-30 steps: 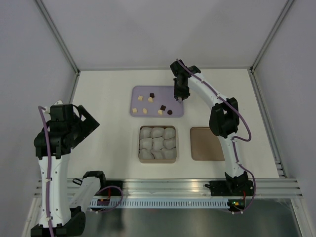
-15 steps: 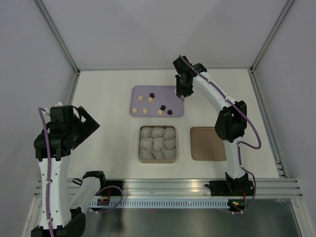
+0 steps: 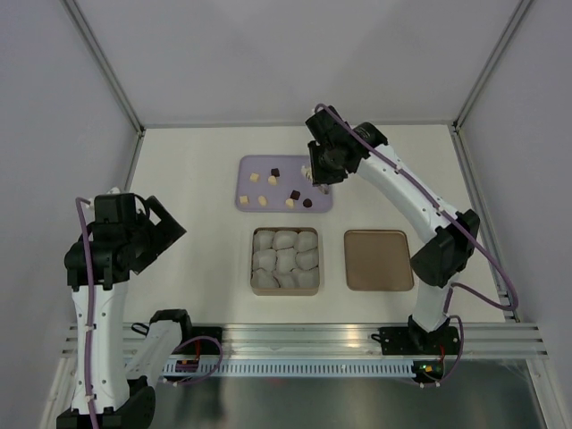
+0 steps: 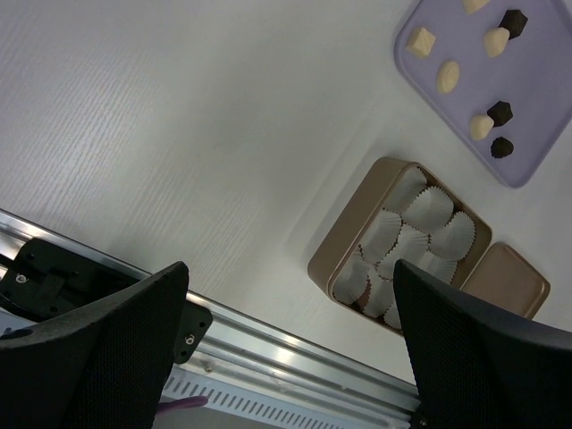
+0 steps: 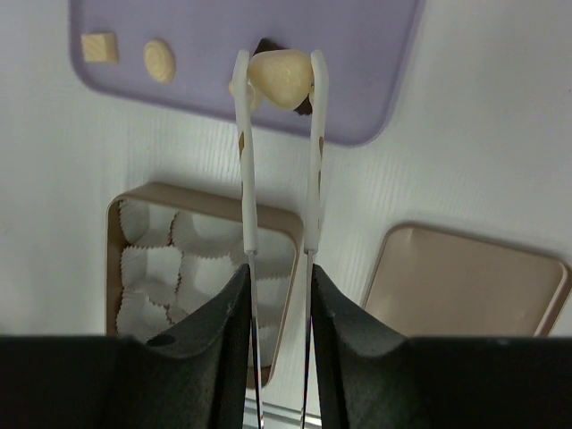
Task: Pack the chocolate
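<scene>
Over the far-right part of the lavender tray (image 3: 250, 204): my right jaws, pressed onto one pale chocolate piece (image 5: 281, 79). The piece is rounded and cream-coloured, pinched between the tips of the two thin white fingers (image 5: 243, 161). From the right wrist view it shows over the tray's near edge. It does not touch the tray surface.

Rest of the chocolate (image 3: 272, 180) lies loose on the tray, some pieces touching each other. Pale tan ones sit toward the left and along the near side, with dark brown ones (image 4: 499, 112) scattered among them. One dark piece shows partly behind the held piece in the right wrist view.

Nearer to me than the tray, at the centre of the desk (image 3: 188, 179): tan box (image 4: 344, 243), packed with white crinkled paper cups (image 3: 286, 259) in three rows of three.

Right of the box and apart from it: brown lid (image 3: 377, 260), lying flat on the desk.

My left jaws: spread wide, gripping nothing, held above the desk's left side and well apart from tray and box. The left wrist camera looks down between the two dark fingers (image 4: 98, 357) at the box, the tray and a corner of the lid.
</scene>
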You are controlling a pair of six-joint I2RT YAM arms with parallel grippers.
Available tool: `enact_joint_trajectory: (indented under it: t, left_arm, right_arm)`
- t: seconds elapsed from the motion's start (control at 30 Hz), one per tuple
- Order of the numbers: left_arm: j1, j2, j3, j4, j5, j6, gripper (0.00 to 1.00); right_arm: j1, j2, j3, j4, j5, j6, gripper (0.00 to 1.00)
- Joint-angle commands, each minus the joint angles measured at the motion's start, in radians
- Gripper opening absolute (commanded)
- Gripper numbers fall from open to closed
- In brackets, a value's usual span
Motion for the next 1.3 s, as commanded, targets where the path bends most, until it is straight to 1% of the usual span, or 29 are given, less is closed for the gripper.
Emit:
enact_joint_trajectory:
  t: [0.0, 0.07, 0.13, 0.23, 0.33, 0.63, 0.97, 1.27]
  left_arm:
    - [0.006, -0.017, -0.018, -0.048, 0.052, -0.017, 1.0]
    - [0.006, -0.025, -0.021, -0.054, 0.052, -0.02, 0.99]
    - [0.006, -0.026, -0.021, -0.055, 0.093, -0.02, 0.99]
    - [0.006, -0.031, -0.018, -0.06, 0.113, -0.022, 0.99]
    - [0.007, -0.037, -0.014, -0.057, 0.128, -0.028, 1.0]
    - [0.006, -0.069, -0.06, -0.054, 0.167, -0.039, 1.0]
    - [0.006, -0.101, -0.103, -0.037, 0.203, -0.071, 1.0]
    - [0.006, -0.088, -0.094, -0.011, 0.251, -0.069, 1.0]
  right_arm:
    - [0.064, -0.095, -0.056, -0.078, -0.009, 0.071, 0.08]
    - [0.104, -0.133, -0.074, -0.092, -0.004, 0.093, 0.08]
    - [0.147, -0.161, -0.094, -0.099, -0.006, 0.116, 0.08]
    - [0.201, -0.172, -0.104, -0.147, 0.013, 0.139, 0.08]
    - [0.257, -0.193, -0.13, -0.158, 0.022, 0.165, 0.08]
    - [0.354, -0.202, -0.226, -0.162, 0.039, 0.202, 0.09]
    - [0.371, -0.175, -0.291, -0.162, 0.062, 0.197, 0.08]
    - [0.371, -0.118, -0.277, -0.158, 0.077, 0.18, 0.08]
